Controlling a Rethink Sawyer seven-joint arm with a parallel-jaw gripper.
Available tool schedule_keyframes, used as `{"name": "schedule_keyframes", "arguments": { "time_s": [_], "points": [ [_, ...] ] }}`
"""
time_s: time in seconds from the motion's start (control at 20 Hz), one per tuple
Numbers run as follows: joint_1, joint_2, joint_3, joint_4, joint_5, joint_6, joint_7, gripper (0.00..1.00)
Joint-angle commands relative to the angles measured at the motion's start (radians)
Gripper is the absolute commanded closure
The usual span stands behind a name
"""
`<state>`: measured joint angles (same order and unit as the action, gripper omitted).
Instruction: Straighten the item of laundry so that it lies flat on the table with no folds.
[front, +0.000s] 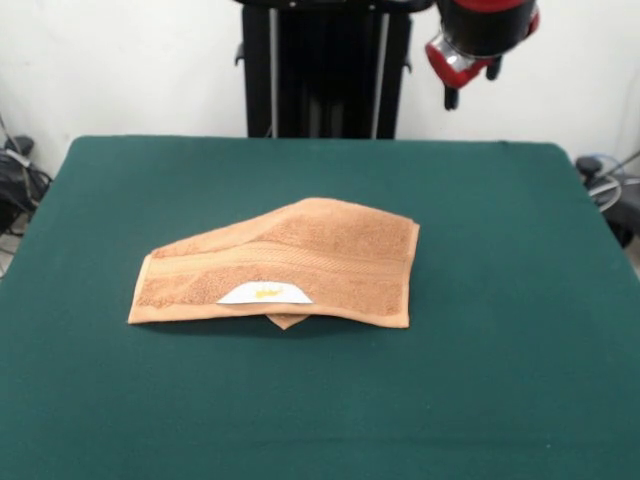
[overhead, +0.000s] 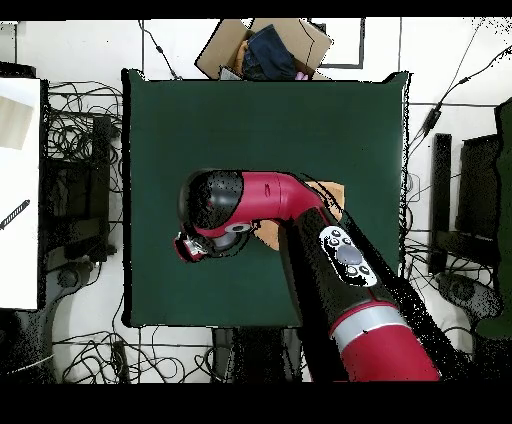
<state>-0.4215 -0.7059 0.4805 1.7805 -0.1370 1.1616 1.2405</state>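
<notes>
The orange-tan towel (front: 300, 265) lies near the middle of the dark green table (front: 500, 250). It is folded over on itself into a slanted shape, with its woven band across the top layer. The white label with a yellow mark (front: 264, 293) is at its near edge, and a small corner pokes out below. My gripper (front: 470, 65) hangs high above the table's far right side, well clear of the towel. In the overhead view the gripper (overhead: 190, 245) sits beside the arm, which hides most of the towel (overhead: 335, 190) on the table (overhead: 250, 120).
The robot pedestal (front: 320, 70) stands behind the table's far edge. A cardboard box with dark clothing (overhead: 265, 50) lies beyond the table's opposite side. Cables and black equipment (overhead: 480, 190) surround the table, with a white surface (overhead: 20, 190) at one side.
</notes>
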Motion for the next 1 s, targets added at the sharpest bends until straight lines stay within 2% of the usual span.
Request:
{"name": "schedule_keyframes", "arguments": {
  "time_s": [0.05,1.0],
  "points": [
    [0.023,0.004,-0.062,0.048,0.023,-0.091,0.219,0.00],
    [0.036,0.015,-0.066,0.034,0.019,-0.107,0.224,0.00]
  ]
}}
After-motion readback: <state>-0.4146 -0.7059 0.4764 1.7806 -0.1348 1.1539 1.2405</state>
